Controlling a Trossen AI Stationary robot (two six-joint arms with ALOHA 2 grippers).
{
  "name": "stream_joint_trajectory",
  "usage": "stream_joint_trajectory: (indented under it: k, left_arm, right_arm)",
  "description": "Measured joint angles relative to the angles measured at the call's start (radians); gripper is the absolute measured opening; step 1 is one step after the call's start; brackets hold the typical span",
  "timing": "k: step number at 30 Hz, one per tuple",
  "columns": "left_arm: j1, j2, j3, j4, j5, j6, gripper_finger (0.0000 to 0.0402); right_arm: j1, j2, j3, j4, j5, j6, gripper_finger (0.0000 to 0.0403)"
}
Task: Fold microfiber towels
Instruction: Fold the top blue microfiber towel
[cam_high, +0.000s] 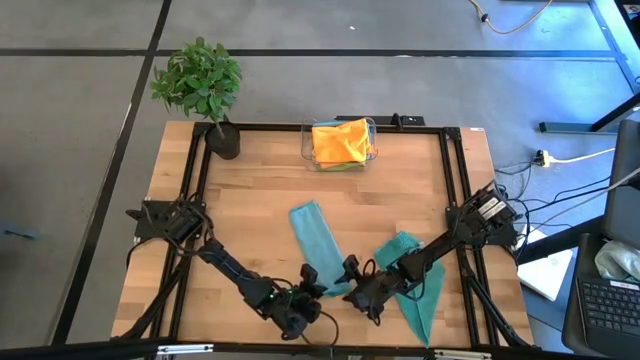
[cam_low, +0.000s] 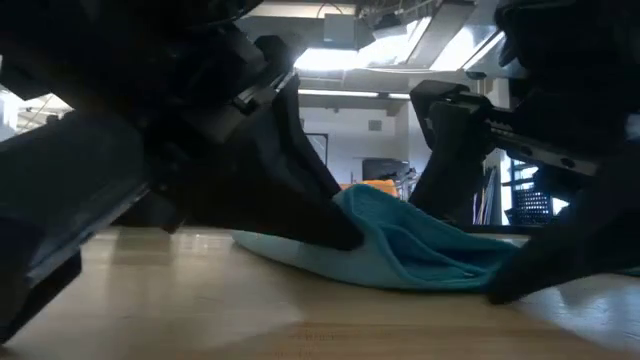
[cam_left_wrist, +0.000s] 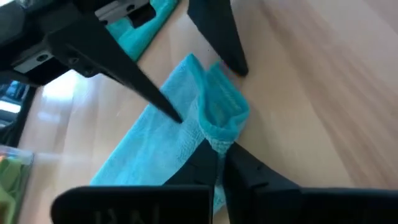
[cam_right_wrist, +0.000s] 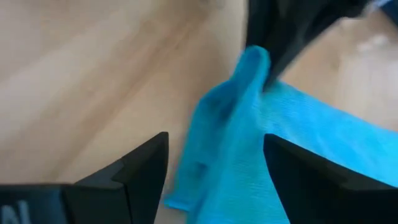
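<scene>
A teal microfiber towel (cam_high: 312, 238) lies as a strip on the wooden table, its near end bunched and raised (cam_left_wrist: 217, 112). My left gripper (cam_high: 312, 287) is shut on that end. My right gripper (cam_right_wrist: 214, 155) is open, with one finger on either side of the raised end, facing the left gripper. A second teal towel (cam_high: 415, 285) lies under the right arm. An orange towel (cam_high: 340, 140) rests on a lime green one inside the clear bin at the far edge. My left gripper pinches the bunched fold at the teal towel's near end (cam_left_wrist: 216, 138) between its two fingers, in several layers. The fingers slant down from the near left. That end stands up off the wood, and the rest of the strip (cam_left_wrist: 143, 158) lies flat toward the far side. My right gripper's fingertip (cam_left_wrist: 176, 116) reaches the towel's surface; I cannot tell whether it touches.
The clear bin (cam_high: 308, 150) stands at the far edge's middle. A potted plant (cam_high: 200, 80) sits at the far left corner. A black frame (cam_high: 450, 180) runs around the tabletop. Bare wood (cam_high: 250, 190) lies between the bin and the arms.
</scene>
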Motion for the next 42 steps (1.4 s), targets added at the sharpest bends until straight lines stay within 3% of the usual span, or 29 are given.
stream_joint_trajectory:
  k: [5, 9, 16, 23, 28, 34, 42]
  left_arm:
    - [0.012, 0.0, 0.021, 0.005, -0.064, -0.076, 0.0003]
    - [0.04, 0.0, 0.072, 0.005, -0.122, -0.122, 0.0002]
    - [0.071, -0.002, 0.146, 0.004, -0.113, -0.123, 0.0001]
    - [0.057, -0.003, 0.149, -0.041, -0.104, -0.135, 0.0]
    - [0.033, -0.004, 0.149, -0.084, -0.121, -0.179, 0.0]
    - [0.003, -0.004, 0.149, -0.083, -0.121, -0.183, 0.0]
    - [-0.066, -0.006, 0.149, -0.131, -0.041, -0.185, 0.0]
  right_arm:
    - [0.032, -0.006, 0.01, -0.039, 0.138, 0.05, 0.0263]
    - [0.046, -0.006, 0.026, -0.058, 0.147, 0.159, 0.0263]
    - [0.067, -0.006, 0.027, -0.164, 0.246, 0.289, 0.0263]
    - [0.108, -0.01, 0.026, -0.174, 0.367, 0.283, 0.026]
    - [0.122, -0.033, 0.026, -0.172, 0.387, 0.312, 0.0242]
    - [0.122, -0.039, 0.026, -0.19, 0.387, 0.338, 0.0184]
    - [0.15, -0.042, 0.026, -0.223, 0.386, 0.212, 0.0017]
